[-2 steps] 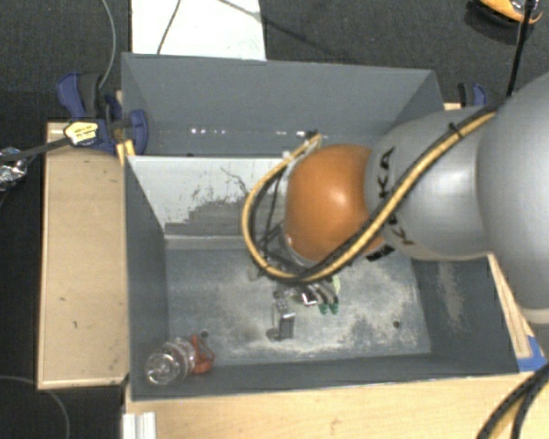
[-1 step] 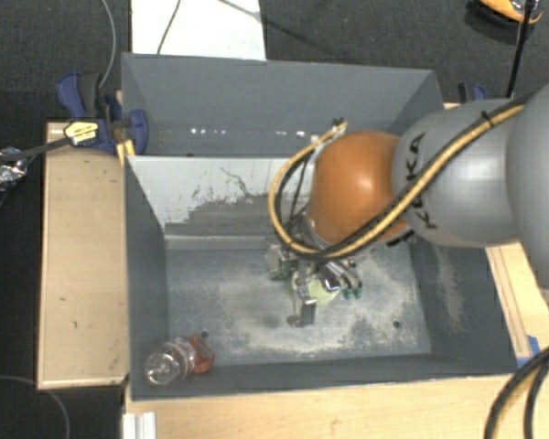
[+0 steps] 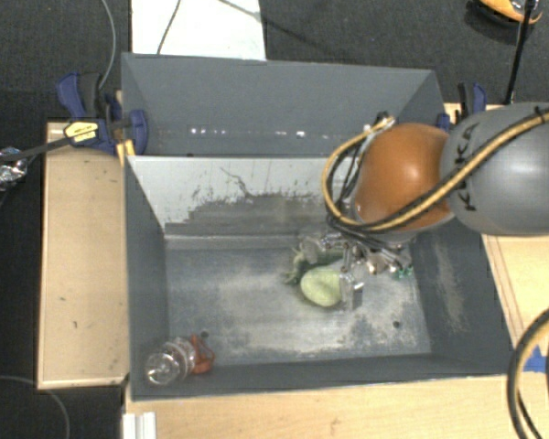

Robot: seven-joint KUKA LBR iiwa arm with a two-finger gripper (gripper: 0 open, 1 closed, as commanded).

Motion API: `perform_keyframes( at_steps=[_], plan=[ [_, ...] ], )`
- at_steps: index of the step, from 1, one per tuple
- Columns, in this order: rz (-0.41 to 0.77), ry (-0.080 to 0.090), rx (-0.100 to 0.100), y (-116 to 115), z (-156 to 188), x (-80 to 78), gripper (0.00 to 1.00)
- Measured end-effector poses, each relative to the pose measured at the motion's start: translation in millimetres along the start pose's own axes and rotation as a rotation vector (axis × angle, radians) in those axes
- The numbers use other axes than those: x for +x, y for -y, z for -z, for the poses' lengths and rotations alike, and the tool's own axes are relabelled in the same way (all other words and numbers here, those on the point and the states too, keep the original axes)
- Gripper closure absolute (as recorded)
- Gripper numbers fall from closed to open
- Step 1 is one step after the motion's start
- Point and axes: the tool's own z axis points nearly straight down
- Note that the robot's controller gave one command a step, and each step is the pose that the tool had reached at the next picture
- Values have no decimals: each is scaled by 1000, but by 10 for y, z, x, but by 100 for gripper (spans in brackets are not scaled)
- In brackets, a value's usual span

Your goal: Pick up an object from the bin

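Note:
My gripper (image 3: 340, 273) is low in the bin, right of centre, just under the arm's orange cover. A pale green, rounded soft object (image 3: 318, 288) lies on the bin floor directly beneath and slightly left of the fingers. A metal finger (image 3: 355, 289) stands against its right side, touching or nearly touching it. A darker green bit (image 3: 301, 265) sticks out at the object's upper left.
A small clear bottle with a reddish-brown end (image 3: 177, 359) lies in the near left corner of the bin. Bare scuffed floor stretches between it and the gripper. The arm with its cables comes in from the right over the bin's rim.

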Motion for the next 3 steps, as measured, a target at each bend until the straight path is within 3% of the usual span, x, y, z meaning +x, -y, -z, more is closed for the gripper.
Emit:
perform_keyframes(
  at_steps=[1, 3],
  plan=[
    [-39, 16, 9, 385, -1, 79, 100],
    [-48, 16, 11, 360, 37, 77, 100]
  ],
)
